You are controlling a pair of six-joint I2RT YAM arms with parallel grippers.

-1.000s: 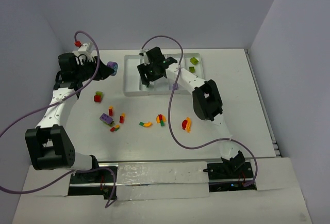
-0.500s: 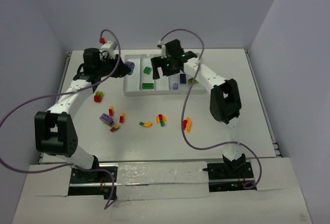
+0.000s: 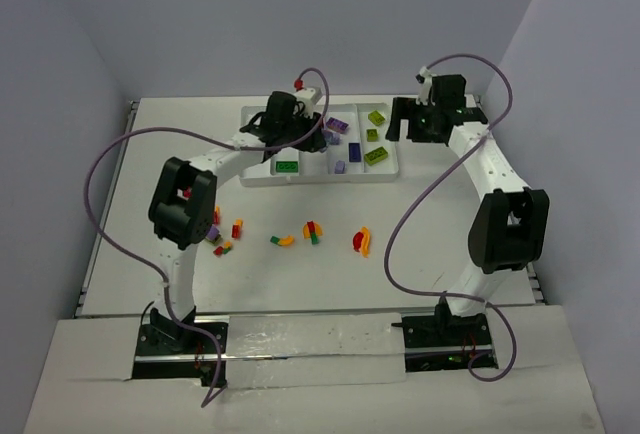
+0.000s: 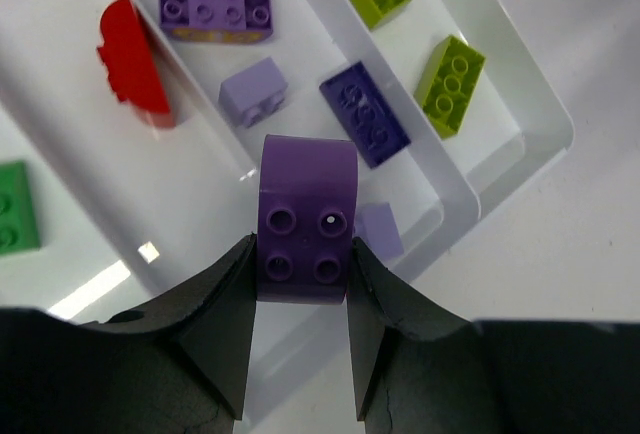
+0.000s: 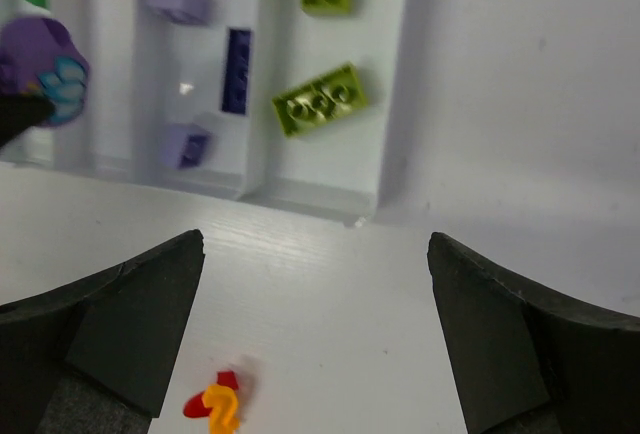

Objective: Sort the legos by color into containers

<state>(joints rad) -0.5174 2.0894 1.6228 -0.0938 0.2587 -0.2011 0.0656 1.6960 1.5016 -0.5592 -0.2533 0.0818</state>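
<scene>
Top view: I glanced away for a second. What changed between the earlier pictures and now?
The left gripper swung in from the far left to above the tray, still gripping the purple brick. The right gripper pulled back from over the tray to past its right end, jaws now wide open and empty. The tray and the loose bricks in front of it stayed put.

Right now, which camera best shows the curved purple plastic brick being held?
Left wrist: the purple brick sits centred, studs clear, in the left gripper. Right wrist shows it blurred at the edge; top view, barely.
</scene>
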